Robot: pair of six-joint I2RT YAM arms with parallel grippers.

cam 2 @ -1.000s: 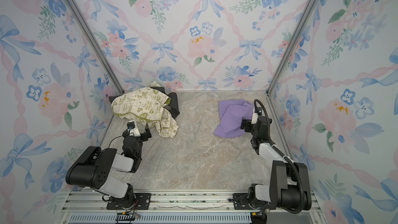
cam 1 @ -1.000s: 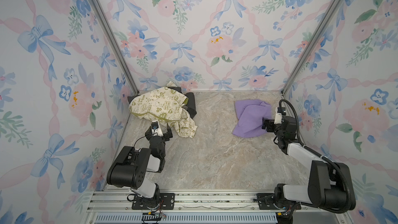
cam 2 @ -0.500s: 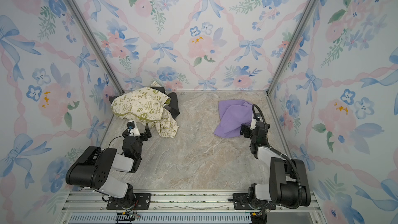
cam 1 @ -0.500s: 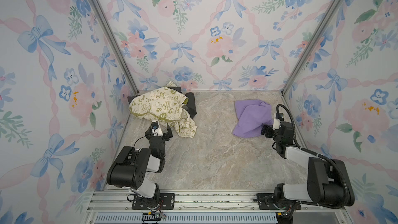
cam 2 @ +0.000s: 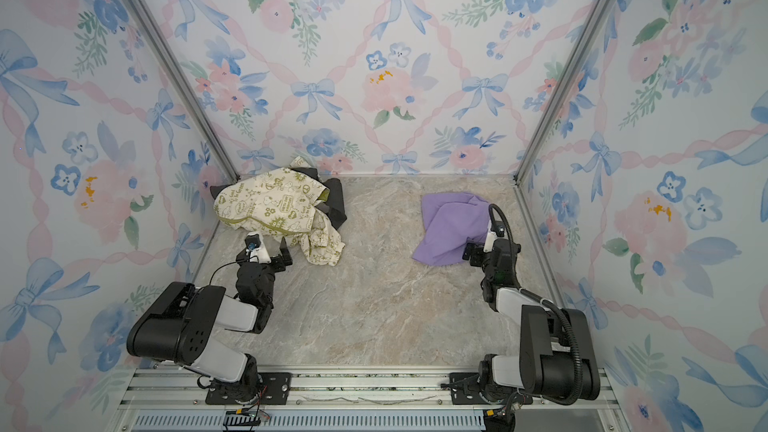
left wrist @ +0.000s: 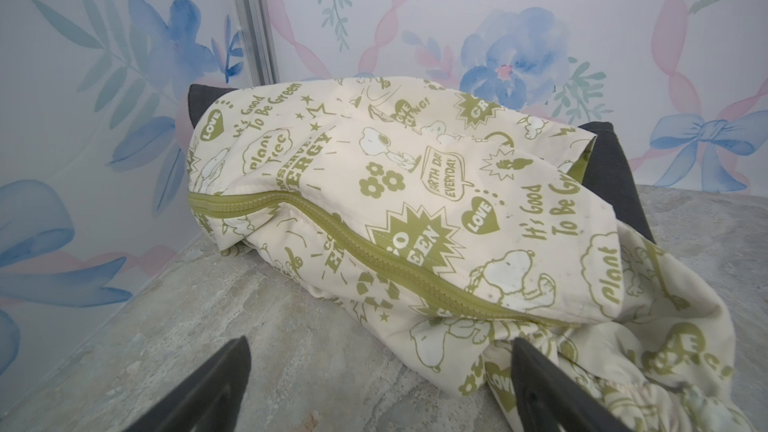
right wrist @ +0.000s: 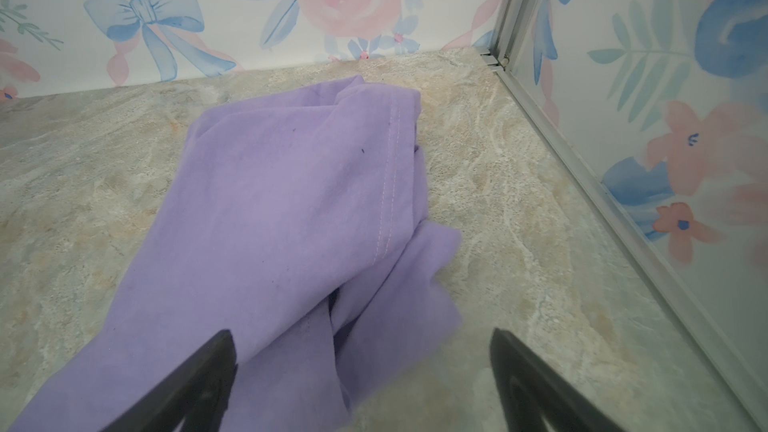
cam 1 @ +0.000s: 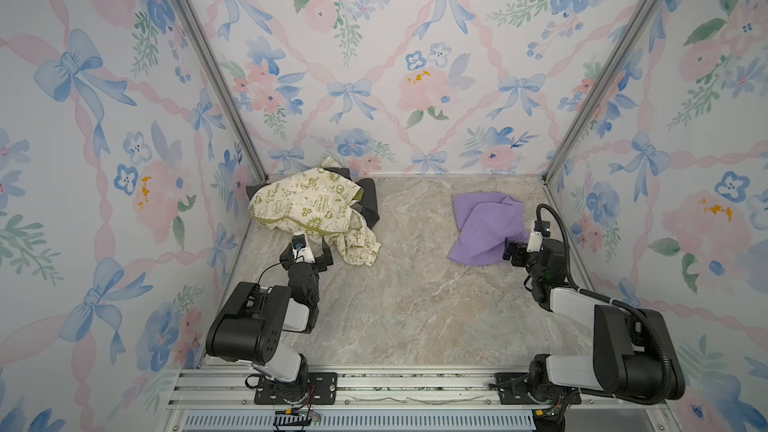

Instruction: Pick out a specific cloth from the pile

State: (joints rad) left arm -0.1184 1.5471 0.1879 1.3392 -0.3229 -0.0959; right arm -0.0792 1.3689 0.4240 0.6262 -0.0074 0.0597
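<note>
The lavender cloth (cam 1: 484, 228) (cam 2: 449, 224) lies crumpled by itself on the marble floor at the back right, apart from the pile. My right gripper (cam 1: 521, 246) (cam 2: 478, 249) (right wrist: 362, 336) is open at its near right edge; a fold of the cloth (right wrist: 291, 209) lies between the spread jaws, ungripped. The pile (cam 1: 307, 209) (cam 2: 270, 205) sits in the back left corner, with a cream printed cloth (left wrist: 374, 201) on top of a dark grey garment (cam 1: 370, 209). My left gripper (cam 1: 306, 252) (cam 2: 266, 252) (left wrist: 379, 344) is open just in front of the pile, one finger by the cream hem.
Floral walls close in on three sides, with aluminium posts (cam 1: 582, 89) in the back corners. The right wall's base rail (right wrist: 602, 197) runs close beside my right gripper. Bare marble floor (cam 1: 415, 292) stretches between the arms, and a metal rail (cam 1: 374, 384) crosses the front.
My right arm has drawn back slightly toward the front and settled lower, its gripper still open at the lavender cloth's edge. The left arm and both cloth heaps have not moved.
</note>
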